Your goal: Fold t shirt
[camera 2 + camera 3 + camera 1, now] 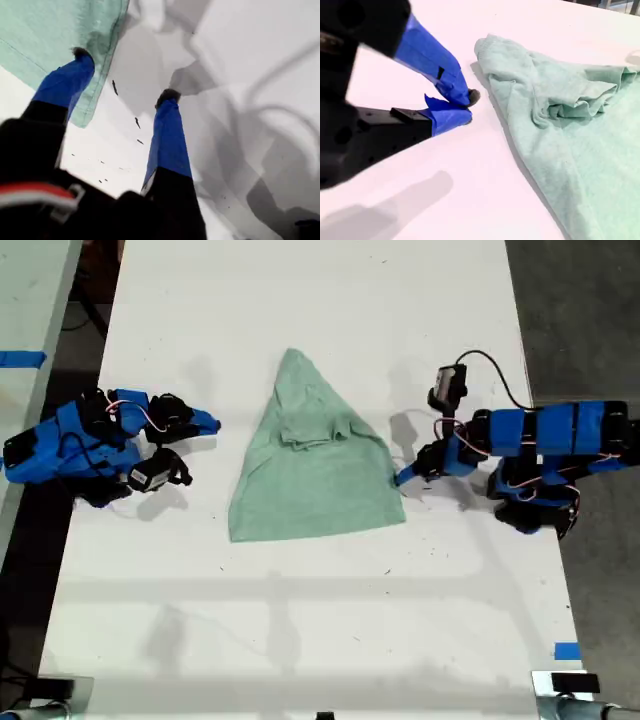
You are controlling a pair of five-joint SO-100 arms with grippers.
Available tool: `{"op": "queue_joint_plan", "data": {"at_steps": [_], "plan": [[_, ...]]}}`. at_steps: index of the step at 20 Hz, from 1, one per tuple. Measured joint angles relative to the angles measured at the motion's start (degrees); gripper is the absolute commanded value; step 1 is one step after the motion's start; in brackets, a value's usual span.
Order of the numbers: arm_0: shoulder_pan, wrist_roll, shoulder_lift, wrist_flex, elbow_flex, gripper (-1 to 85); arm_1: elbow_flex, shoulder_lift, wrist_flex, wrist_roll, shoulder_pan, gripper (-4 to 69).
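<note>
Two hands flank the t shirt: my first hand spread, my second hand closed, empty.

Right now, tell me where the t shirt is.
The t shirt lies flat mid-table in the exterior view, between the two arms; my first claw is at its corner on that view's right.

1. Your second gripper has its blue jaws closed together, gripping nothing.
2. The mint-green t shirt lies just beside the tips, apart from them.
3. Both rest over the white table.
</note>
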State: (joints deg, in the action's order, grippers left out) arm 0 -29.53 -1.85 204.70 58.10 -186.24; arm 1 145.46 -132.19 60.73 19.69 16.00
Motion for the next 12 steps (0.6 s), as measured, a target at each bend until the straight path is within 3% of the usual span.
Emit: {"op": "queue_joint_plan", "data": {"at_steps": [3,12], "plan": [[0.0,0.0,0.0,0.0,0.0,-0.2,-0.26,5.63,-5.54,0.26,0.0,26.1],[0.0,0.0,0.0,0.0,0.0,-0.2,-11.43,18.46,-7.38,1.67,-1.32,24.5]]}}
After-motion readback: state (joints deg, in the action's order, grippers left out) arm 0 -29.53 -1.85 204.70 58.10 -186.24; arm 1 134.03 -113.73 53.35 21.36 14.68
